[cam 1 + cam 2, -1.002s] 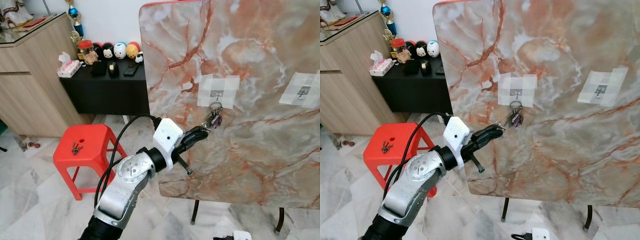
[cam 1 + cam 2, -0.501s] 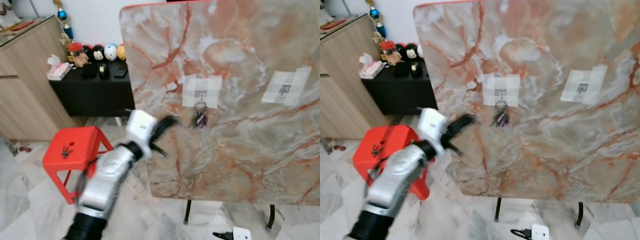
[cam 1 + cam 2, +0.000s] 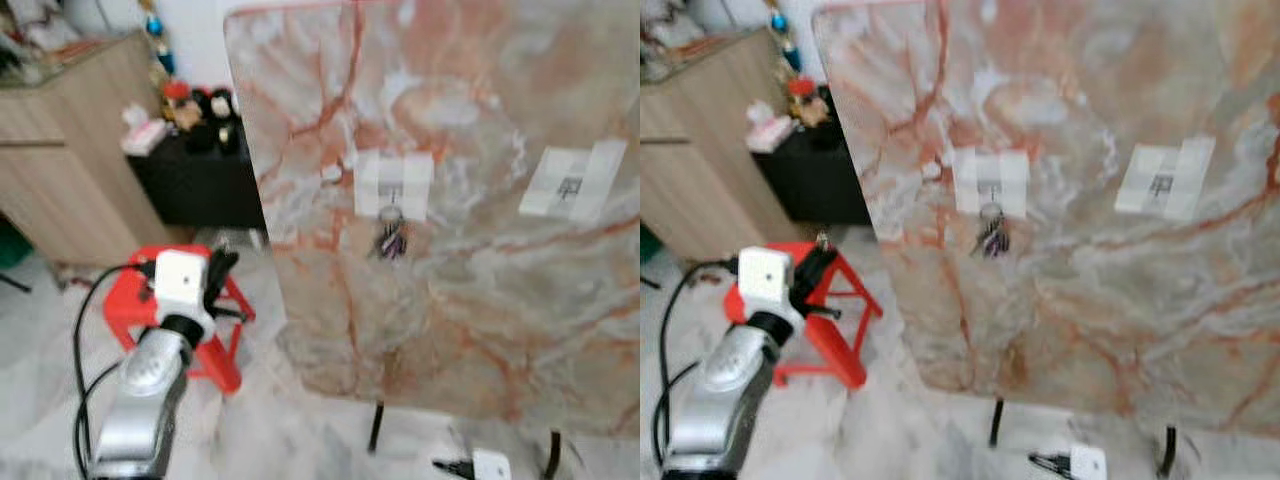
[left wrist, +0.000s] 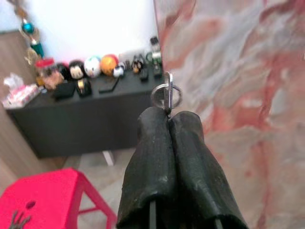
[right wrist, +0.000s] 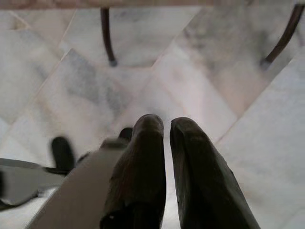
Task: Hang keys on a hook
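Pulled back from the marble board (image 3: 480,250) toward the red stool (image 3: 215,345): left gripper (image 4: 169,117), fingers pressed together, pinching a small metal ring (image 4: 166,94). Keys (image 3: 389,238) hanging on the taped hook (image 3: 394,188). Right gripper (image 5: 167,125) nearly closed above the floor tiles (image 5: 200,62).

Right hand (image 5: 167,125) pointing down at pale marble floor tiles (image 5: 200,76), fingers almost touching, two dark table legs (image 5: 107,36) beyond

Both eye views look forward and down from the head at the upright marble tabletop (image 3: 450,250) and red stool (image 3: 835,320). The left wrist view faces the tabletop's edge closely; the right wrist view faces the floor (image 5: 200,71).
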You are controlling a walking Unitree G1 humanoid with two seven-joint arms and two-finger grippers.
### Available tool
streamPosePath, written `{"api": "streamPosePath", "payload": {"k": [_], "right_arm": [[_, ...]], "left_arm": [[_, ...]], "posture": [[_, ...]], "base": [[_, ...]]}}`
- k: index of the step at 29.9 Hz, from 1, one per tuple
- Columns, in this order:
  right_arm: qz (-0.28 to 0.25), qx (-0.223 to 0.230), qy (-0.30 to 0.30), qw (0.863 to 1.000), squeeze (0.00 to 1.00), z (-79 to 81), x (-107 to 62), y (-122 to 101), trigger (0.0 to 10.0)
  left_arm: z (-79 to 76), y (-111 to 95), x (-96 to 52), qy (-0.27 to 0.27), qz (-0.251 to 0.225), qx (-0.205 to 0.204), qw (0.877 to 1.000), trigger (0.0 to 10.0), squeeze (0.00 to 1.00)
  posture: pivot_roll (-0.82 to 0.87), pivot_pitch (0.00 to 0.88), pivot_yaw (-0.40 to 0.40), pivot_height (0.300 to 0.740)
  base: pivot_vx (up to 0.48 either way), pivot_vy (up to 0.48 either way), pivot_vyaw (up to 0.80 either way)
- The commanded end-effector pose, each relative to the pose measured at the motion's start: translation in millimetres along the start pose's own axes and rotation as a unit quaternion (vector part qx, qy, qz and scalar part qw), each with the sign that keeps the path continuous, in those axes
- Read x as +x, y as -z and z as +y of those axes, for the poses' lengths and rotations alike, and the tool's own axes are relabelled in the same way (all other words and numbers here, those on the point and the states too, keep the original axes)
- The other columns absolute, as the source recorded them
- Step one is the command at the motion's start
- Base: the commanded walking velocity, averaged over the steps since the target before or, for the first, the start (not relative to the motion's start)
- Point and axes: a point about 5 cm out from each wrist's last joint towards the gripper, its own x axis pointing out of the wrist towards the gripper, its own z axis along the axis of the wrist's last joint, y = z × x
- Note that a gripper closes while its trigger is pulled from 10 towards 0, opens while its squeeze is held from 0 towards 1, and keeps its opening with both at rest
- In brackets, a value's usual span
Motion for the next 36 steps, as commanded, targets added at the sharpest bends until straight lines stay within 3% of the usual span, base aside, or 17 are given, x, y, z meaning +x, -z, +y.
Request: {"api": "streamPosePath", "payload": {"k": [1,23,30,33,36], "right_arm": [[0.003,0.007,-0.004,1.0,0.0,5.2,-0.2,3.2,10.0],[0.007,0.035,0.001,0.999,0.0,1.7,-1.0,7.2,10.0],[0.008,0.031,-0.002,0.999,0.0,2.1,-1.1,7.8,10.0],[0.009,0.028,-0.002,1.0,0.0,1.5,-1.2,8.3,10.0],[0.01,0.024,-0.004,1.0,0.0,1.3,-1.2,8.5,10.0]], "left_arm": [[2.8,0.8,0.1,-0.007,0.004,0.017,1.0,10.0,0.0],[-7.5,-1.1,3.7,0.002,-0.008,0.032,0.999,10.0,0.0],[4.9,2.5,0.4,-0.016,-0.001,0.045,0.999,10.0,0.0],[17.3,6.8,-2.9,-0.03,0.008,0.063,0.998,10.0,0.0],[18.5,8.3,-3.7,-0.031,0.011,0.066,0.997,10.0,0.0]], "posture": [[0.01,0.028,0.042,0.74],[0.01,0.02,0.042,0.74],[0.0,0.006,0.043,0.74],[0.0,0.0,0.039,0.74],[0.0,0.0,0.036,0.74]], "base": [[0.0,-0.296,0.0],[0.0,-0.301,0.0],[0.0,-0.301,0.0],[0.0,-0.298,0.0],[0.0,-0.299,0.0]]}}
